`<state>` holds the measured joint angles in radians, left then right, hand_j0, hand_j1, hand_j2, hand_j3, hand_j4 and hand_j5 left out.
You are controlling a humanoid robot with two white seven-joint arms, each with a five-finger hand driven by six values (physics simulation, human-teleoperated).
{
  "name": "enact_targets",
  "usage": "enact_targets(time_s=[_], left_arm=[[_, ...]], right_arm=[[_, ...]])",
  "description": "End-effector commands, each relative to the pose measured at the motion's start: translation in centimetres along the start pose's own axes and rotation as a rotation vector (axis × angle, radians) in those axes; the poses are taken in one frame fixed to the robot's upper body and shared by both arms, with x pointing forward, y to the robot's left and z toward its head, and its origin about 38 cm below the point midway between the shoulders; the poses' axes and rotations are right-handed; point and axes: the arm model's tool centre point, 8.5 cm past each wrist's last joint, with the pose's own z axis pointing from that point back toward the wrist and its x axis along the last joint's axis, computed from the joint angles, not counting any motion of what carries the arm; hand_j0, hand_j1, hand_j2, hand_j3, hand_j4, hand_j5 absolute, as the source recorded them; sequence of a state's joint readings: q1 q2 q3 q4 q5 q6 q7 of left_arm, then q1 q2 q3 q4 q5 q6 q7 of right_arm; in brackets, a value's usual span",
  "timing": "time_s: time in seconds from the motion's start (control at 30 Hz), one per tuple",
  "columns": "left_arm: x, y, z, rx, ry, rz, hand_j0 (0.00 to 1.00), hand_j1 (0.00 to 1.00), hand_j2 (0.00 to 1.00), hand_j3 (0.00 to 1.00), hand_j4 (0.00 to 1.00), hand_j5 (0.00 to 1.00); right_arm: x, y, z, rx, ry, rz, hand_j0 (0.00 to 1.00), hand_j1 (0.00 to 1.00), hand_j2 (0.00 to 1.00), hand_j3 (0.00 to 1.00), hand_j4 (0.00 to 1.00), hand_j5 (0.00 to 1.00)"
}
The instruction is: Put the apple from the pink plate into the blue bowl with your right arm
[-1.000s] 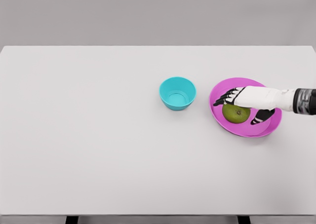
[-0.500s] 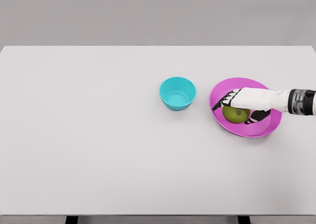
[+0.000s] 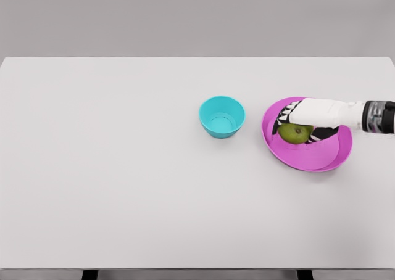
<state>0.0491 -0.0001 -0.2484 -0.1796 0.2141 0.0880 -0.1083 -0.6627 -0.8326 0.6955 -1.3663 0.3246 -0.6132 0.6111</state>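
1. One arm in play: right hand (image 3: 307, 121) enters from the right edge of the frame, lying over the pink plate (image 3: 307, 160).
2. Green apple (image 3: 294, 133) is being lifted off the plate, right of centre frame, under the palm; dark fingers (image 3: 282, 115) curl round its top and sides, a grasp closed from above, the lift begun.
3. Blue bowl (image 3: 221, 116) stands empty just left of the plate, near enough for a short carry.
4. Apple not yet in the bowl.
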Motion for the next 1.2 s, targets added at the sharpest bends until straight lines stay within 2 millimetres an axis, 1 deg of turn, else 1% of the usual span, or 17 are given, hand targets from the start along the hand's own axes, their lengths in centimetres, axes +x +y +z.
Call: enact_targets(time_s=[0.0,0.2,0.27,0.37,0.4,0.53,0.6,0.7,0.8,0.83,0.9,0.97,1.07,1.17], left_arm=[[0.0,0.0,0.0,-0.001,0.0,0.001,1.0,1.0,1.0,1.0,1.0,1.0],[0.0,0.0,0.0,0.0,0.0,-0.001,1.0,1.0,1.0,1.0,1.0,1.0],[0.0,0.0,0.0,0.0,0.001,-0.001,1.0,1.0,1.0,1.0,1.0,1.0],[0.0,0.0,0.0,-0.001,0.0,0.001,1.0,1.0,1.0,1.0,1.0,1.0],[0.0,0.0,0.0,0.0,0.0,-0.001,1.0,1.0,1.0,1.0,1.0,1.0],[0.0,0.0,0.0,-0.001,0.001,0.001,1.0,1.0,1.0,1.0,1.0,1.0],[0.0,0.0,0.0,0.001,0.0,0.001,1.0,1.0,1.0,1.0,1.0,1.0],[0.0,0.0,0.0,-0.001,-0.001,0.001,1.0,1.0,1.0,1.0,1.0,1.0],[0.0,0.0,0.0,-0.001,0.0,0.001,1.0,1.0,1.0,1.0,1.0,1.0],[0.0,0.0,0.0,-0.001,-0.001,0.001,1.0,1.0,1.0,1.0,1.0,1.0],[0.0,0.0,0.0,-0.001,-0.001,0.001,1.0,1.0,1.0,1.0,1.0,1.0],[0.0,0.0,0.0,0.001,-0.001,0.001,1.0,1.0,1.0,1.0,1.0,1.0],[0.0,0.0,0.0,0.001,0.0,-0.001,1.0,1.0,1.0,1.0,1.0,1.0],[0.0,0.0,0.0,-0.001,-0.001,0.001,1.0,1.0,1.0,1.0,1.0,1.0]], right_arm=[[-0.1,-0.1,0.1,-0.006,0.002,-0.004,0.66,0.66,0.66,0.66,0.66,0.66],[-0.2,-2.0,0.0,-0.035,0.003,0.02,0.64,0.64,0.64,0.64,0.64,0.64],[0.1,-2.8,-0.8,-0.053,-0.011,0.026,0.64,0.64,0.64,0.64,0.64,0.64],[0.4,-4.0,-1.4,-0.076,-0.024,0.039,0.64,0.64,0.64,0.64,0.64,0.64],[0.5,-4.5,-1.9,-0.088,-0.031,0.038,0.64,0.64,0.64,0.64,0.64,0.64],[1.0,-5.4,-3.6,-0.105,-0.049,0.044,0.64,0.64,0.64,0.64,0.64,0.64],[1.7,-6.0,-4.6,-0.12,-0.073,0.047,0.64,0.64,0.64,0.64,0.64,0.64],[1.8,-6.5,-6.1,-0.126,-0.078,0.043,0.64,0.64,0.64,0.64,0.64,0.64],[1.8,-7.2,-6.3,-0.128,-0.074,0.062,0.64,0.64,0.64,0.64,0.64,0.64],[2.3,-7.4,-6.9,-0.135,-0.089,0.064,0.64,0.64,0.64,0.64,0.64,0.64],[2.7,-8.2,-7.6,-0.142,-0.096,0.077,0.64,0.64,0.64,0.64,0.64,0.64],[2.7,-8.2,-8.8,-0.136,-0.097,0.064,0.64,0.64,0.64,0.64,0.64,0.64],[2.9,-8.0,-9.9,-0.119,-0.104,0.057,0.64,0.64,0.64,0.64,0.64,0.64],[3.3,-8.2,-11.3,-0.1,-0.111,0.063,0.64,0.64,0.64,0.64,0.64,0.64]])
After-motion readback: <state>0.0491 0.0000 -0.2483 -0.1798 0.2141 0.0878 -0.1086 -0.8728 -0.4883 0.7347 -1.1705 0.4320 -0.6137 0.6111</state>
